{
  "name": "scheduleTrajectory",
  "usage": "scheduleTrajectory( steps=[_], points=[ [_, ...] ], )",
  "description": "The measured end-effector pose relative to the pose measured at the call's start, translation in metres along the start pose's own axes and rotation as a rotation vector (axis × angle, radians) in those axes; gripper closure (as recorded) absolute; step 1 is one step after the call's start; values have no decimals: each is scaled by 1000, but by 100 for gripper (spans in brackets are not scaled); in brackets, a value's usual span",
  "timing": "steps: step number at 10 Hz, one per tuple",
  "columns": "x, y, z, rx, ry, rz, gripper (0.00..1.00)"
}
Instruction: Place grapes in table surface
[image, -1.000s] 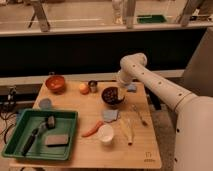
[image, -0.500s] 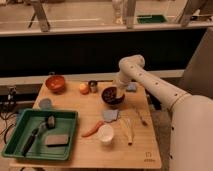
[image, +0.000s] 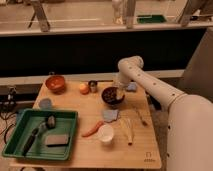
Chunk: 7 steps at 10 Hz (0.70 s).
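Observation:
The grapes (image: 110, 94) are a dark reddish-purple cluster lying in a dark bowl (image: 113, 101) near the back middle of the light tan table surface (image: 90, 147). My gripper (image: 120, 92) reaches down from the white arm (image: 150, 87) to the right rim of the bowl, right at the grapes. An orange round fruit (image: 83, 88) sits left of the bowl. An orange-red carrot-like piece (image: 92, 131) lies in front of it.
A green tray (image: 15, 136) with a brush and sponge is at the front left. An orange bowl (image: 55, 82), a small metal cup (image: 93, 86), a white cup (image: 105, 134), blue cloths (image: 110, 115), a fork (image: 139, 117) and a whisk (image: 128, 131) lie around.
The arm has lowered a little, bringing my gripper closer to the bowl's right rim at the grapes.

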Motion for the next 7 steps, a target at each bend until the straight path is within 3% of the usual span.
scheduleTrajectory(
  steps=[7],
  points=[
    [3,7,18,-20,18,-32,32]
  ],
)
